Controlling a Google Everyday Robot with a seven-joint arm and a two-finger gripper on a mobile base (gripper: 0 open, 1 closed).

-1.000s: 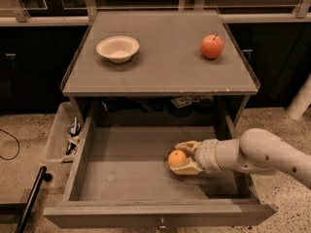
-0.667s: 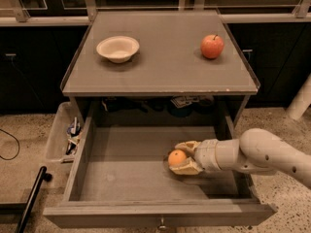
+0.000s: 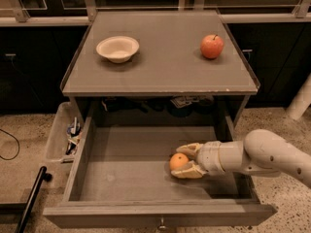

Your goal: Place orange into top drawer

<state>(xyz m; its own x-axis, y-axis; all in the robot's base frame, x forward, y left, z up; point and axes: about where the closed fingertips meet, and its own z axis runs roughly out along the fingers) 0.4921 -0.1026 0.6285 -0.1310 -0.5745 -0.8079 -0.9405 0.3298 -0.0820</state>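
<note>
A clear plastic bin [image 3: 57,136] of clutter sat left of the cabinet, and a white bowl [image 3: 117,48] stood on the left of the tabletop [image 3: 165,69]. Below, the top drawer [image 3: 141,176] was pulled open, with the orange [image 3: 178,161] inside it, right of center. The end effector [image 3: 178,162], reaching in from the right, was opening to let go of the orange, and a red apple [image 3: 212,46] stood on the tabletop's right.

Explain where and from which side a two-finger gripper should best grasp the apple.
Likely across the round middle of the apple, from above: it stands upright, stem up, on the tabletop with nothing close beside it, so fingers can drop either side. The gripper is down in the top drawer, letting go of the orange.
</note>
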